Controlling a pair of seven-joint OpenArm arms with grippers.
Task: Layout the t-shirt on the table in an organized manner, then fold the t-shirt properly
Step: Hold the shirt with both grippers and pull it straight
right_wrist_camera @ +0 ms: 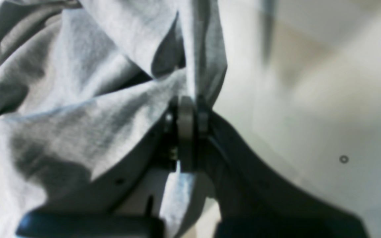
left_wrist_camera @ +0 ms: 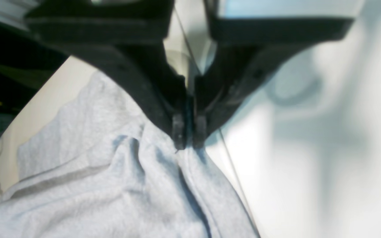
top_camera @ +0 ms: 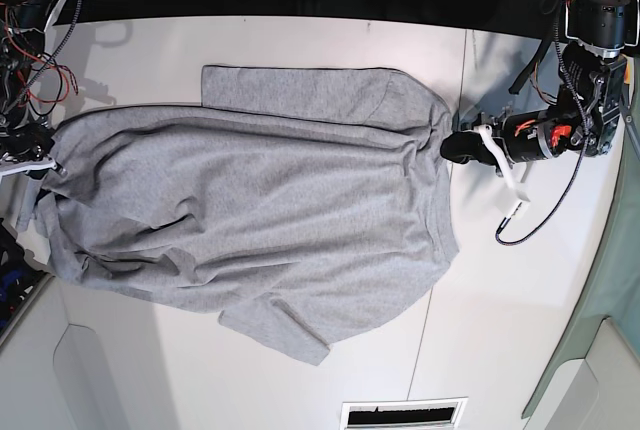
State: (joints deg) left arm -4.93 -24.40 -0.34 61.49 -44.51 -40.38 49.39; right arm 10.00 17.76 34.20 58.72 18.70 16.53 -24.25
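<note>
A large light heather-grey short-sleeved cotton t-shirt [top_camera: 260, 210] is seen spread across the wide flat white table [top_camera: 520, 300], stretched between the two arms with its plain side up; no lettering is visible. One sleeve is laid towards the far edge of the table, the other towards the near edge. Diagonal creases are noted across the body of the garment.

The left tool [left_wrist_camera: 189, 137] is found closed, its black fingers pressed together on a pinch of grey cloth at the shirt's edge; the fabric is drawn into a gathered fold directly under the tips. In the base view this tool [top_camera: 462, 145] is placed at the shirt's edge on that view's right, low over the table, beside the thin dark seam line [top_camera: 463, 70].

The right tool [right_wrist_camera: 187, 109] is likewise found closed on the shirt, with cloth bunched around and over its tips and a strip of fabric hanging between the fingers. In the base view its grip point is located at the shirt's opposite edge, at the table's border.
</note>
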